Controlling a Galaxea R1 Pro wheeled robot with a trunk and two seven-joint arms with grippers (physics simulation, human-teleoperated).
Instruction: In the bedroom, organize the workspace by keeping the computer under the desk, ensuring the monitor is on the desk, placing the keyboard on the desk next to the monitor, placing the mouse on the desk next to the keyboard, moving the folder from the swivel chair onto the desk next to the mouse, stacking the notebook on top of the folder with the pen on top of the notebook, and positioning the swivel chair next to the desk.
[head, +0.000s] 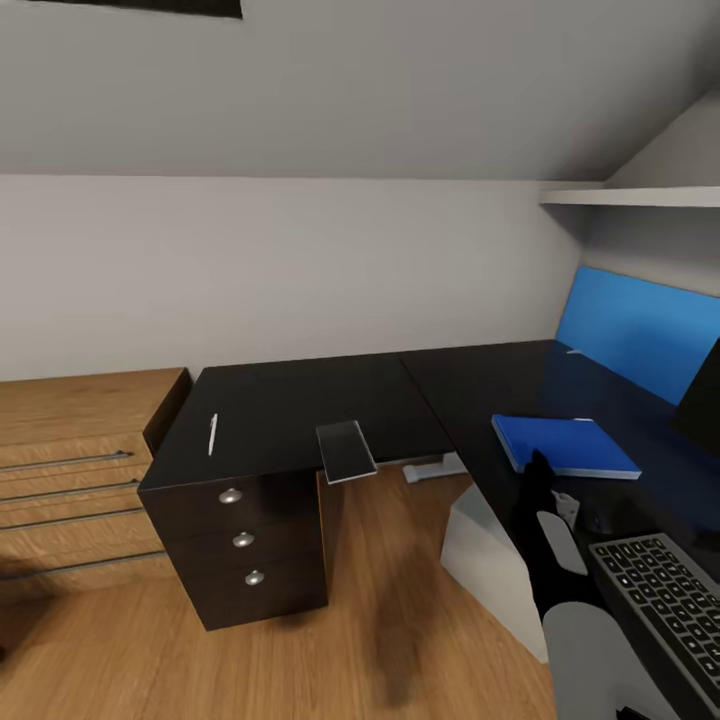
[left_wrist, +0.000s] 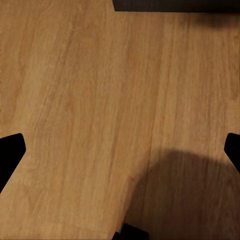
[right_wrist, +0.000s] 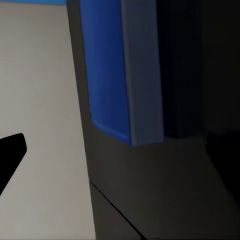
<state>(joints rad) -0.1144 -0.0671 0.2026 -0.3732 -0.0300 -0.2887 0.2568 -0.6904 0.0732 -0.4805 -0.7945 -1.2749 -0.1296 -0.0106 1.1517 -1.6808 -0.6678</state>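
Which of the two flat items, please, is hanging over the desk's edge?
The grey notebook overhangs the desk edge; the blue folder lies fully on it.

One folder (head: 566, 446), pen (head: 212, 435), keyboard (head: 672, 603).

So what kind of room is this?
Probably a study corner in a bedroom under a sloped ceiling: a dark L-shaped desk holding a blue folder and keyboard, with a drawer unit beside it.
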